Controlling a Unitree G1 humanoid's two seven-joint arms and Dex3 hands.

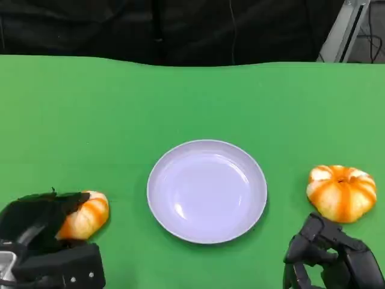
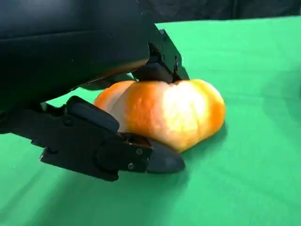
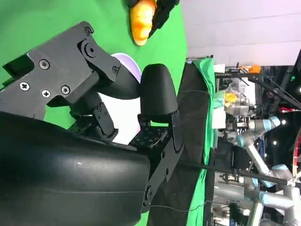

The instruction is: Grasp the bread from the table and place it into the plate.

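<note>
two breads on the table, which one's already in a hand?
The bread at the table's left: the left hand has its fingers around it. The bread right of the plate lies free, with the right hand just short of it.

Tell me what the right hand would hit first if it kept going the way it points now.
Probably the bread roll just ahead of the right hand in the head view. Depth is unclear, so it could pass over the top.
</note>
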